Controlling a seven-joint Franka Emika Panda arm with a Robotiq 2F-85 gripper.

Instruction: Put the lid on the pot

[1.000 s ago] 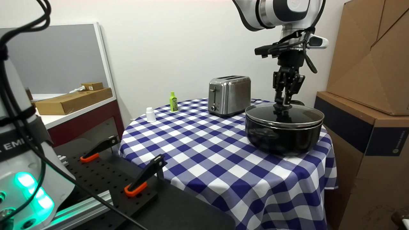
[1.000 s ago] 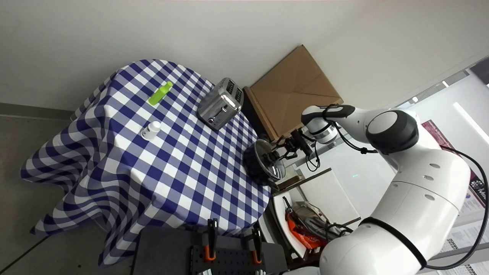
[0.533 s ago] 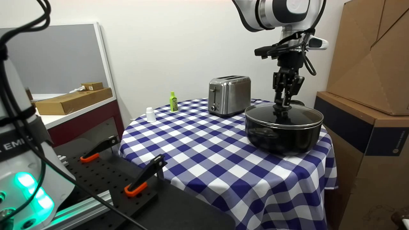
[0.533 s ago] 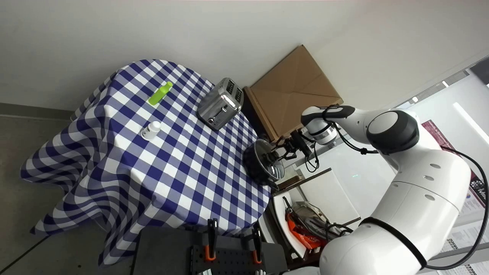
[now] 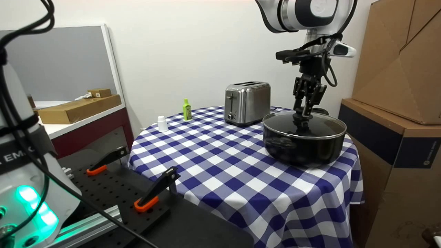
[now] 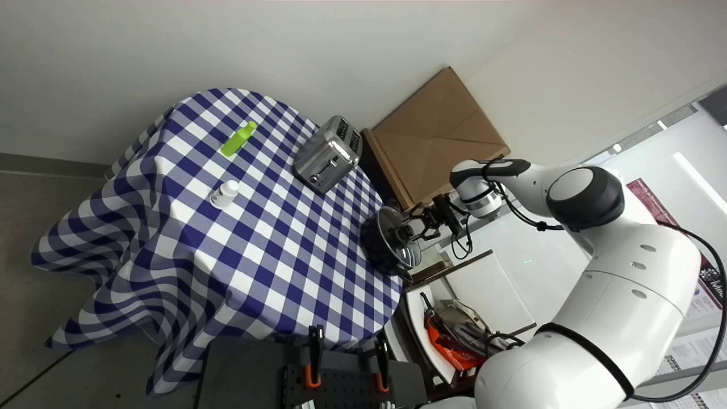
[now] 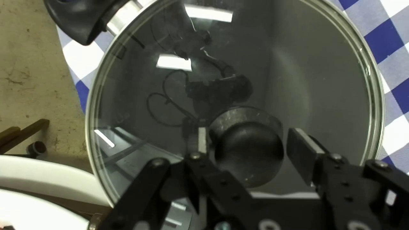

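Note:
The clear-glass lid (image 5: pixel 324 125) lies level on the black pot (image 5: pixel 303 151), its metal rim appearing flush with the pot's rim. Both also show in an exterior view, the lid (image 6: pixel 410 254) over the pot (image 6: pixel 375 244). In the wrist view the lid (image 7: pixel 326 86) fills most of the picture, and the pot's handle (image 7: pixel 83 19) sticks out at top left. My gripper (image 7: pixel 251 143) is open around the dark knob (image 7: pixel 249 156); a gap shows between knob and right finger. The gripper (image 5: pixel 302 109) points down above the lid's middle.
A silver toaster (image 5: pixel 247 103) stands behind and beside the pot on the checkered table (image 5: pixel 213 160). A green bottle (image 5: pixel 187 110) and a small white cup (image 5: pixel 162 124) stand farther off. Cardboard boxes (image 5: pixel 396 69) rise close beside the pot and arm.
The lid has come down slightly and the double rim line has become one. The gripper has shifted a little left and tilted in an exterior view.

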